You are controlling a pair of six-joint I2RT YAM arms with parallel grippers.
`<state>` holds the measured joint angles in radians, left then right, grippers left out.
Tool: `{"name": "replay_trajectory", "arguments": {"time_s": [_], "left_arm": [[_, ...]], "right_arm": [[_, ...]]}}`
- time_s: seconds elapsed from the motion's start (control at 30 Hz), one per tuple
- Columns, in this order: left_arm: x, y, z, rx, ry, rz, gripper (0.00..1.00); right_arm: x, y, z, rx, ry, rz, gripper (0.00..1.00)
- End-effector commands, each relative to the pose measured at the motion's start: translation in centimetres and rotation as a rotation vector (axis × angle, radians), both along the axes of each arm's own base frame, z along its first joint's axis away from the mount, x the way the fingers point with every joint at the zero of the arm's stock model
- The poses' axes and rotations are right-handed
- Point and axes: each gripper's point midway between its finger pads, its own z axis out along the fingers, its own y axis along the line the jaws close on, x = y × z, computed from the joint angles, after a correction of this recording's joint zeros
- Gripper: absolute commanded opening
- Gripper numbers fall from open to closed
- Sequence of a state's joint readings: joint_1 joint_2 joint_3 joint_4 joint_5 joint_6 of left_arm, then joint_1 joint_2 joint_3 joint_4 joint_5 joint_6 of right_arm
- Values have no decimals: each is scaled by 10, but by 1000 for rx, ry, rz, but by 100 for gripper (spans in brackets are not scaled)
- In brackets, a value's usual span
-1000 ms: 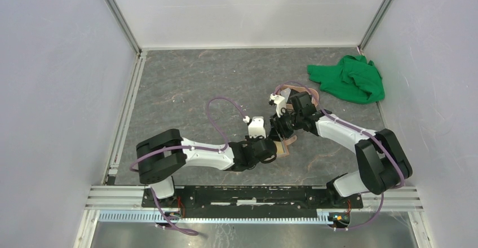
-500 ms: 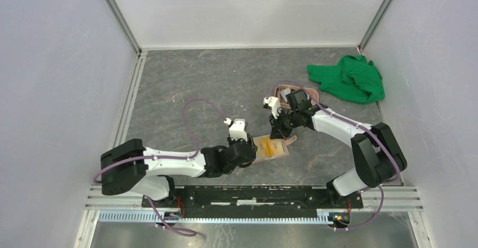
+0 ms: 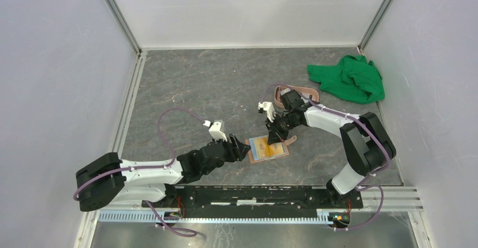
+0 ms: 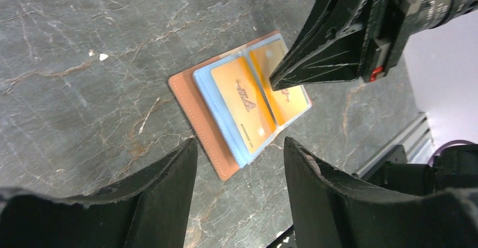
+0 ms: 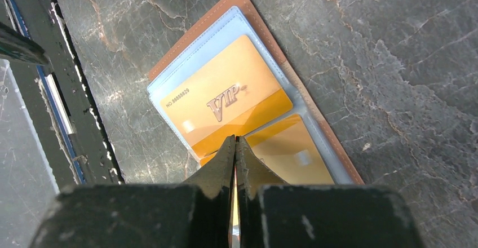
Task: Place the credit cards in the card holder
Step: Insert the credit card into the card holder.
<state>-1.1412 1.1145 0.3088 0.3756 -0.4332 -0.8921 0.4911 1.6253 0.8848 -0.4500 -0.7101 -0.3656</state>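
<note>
The tan card holder (image 3: 251,152) lies open and flat on the table near the front. Two orange-yellow credit cards (image 3: 261,146) sit in its light blue clear sleeves. In the right wrist view, one card reads VIP (image 5: 225,98) and the other (image 5: 293,158) lies beside it. My right gripper (image 3: 274,138) is shut, its tips (image 5: 235,141) down at the fold between the two cards. My left gripper (image 3: 241,148) is open and empty, just left of the holder (image 4: 194,118). The black and grey-white cards are partly in view.
A pink oval tray (image 3: 293,92) lies behind the right arm, mostly hidden by it. A green cloth (image 3: 349,79) is bunched at the back right. The black mounting rail (image 3: 253,194) runs along the front edge, close to the holder.
My left arm has pulled back to the left, off the holder, which now lies uncovered and open. My right gripper has shifted slightly toward the front and stays on the holder.
</note>
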Motion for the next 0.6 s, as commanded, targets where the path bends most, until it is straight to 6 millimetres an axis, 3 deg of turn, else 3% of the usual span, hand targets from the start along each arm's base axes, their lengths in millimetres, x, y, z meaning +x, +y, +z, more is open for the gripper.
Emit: {"name": "replay_trajectory", "arguments": {"time_s": [0.0,0.2,0.4,0.57], "left_arm": [[4,-17,31,-186,-16,-45,65],[5,-24,30,-221,2,-71,64],[2,-33,17,-241,45,-107,53],[2,-37,6,-237,77,-120,51]], "right_arm": [[5,12,7,31,-4,34,5],[2,15,-1,8,17,40,5],[-2,17,-8,-9,37,54,6],[-6,23,-5,10,56,81,7]]}}
